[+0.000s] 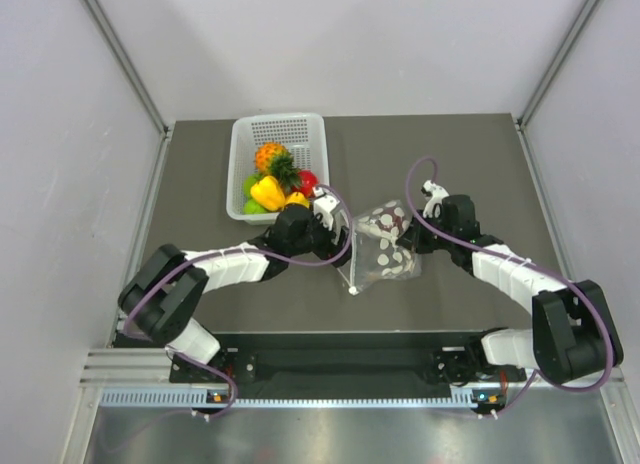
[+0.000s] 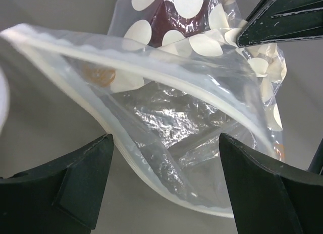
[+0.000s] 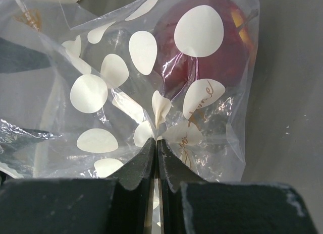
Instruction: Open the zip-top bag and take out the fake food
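From above, the zip-top bag [image 1: 385, 246] is seen on the table [image 1: 480, 164], near a white basket [image 1: 243, 134] holding the yellow pepper [image 1: 267, 192] and pineapple [image 1: 270, 157]. At the left wrist, the left gripper [image 2: 165, 143] is shown with jaws spread at the bag's gaping mouth. At the right wrist, a fold of the bag is pinched by the right gripper [image 3: 156, 143], a maroon piece [image 3: 174, 62] enclosed inside

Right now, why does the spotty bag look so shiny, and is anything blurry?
Left wrist view: light glints off the crinkly zip-top bag, and its near edge at the left is blurry. Right wrist view: sharp dots, maroon piece showing through, few glints. Top view: even light.
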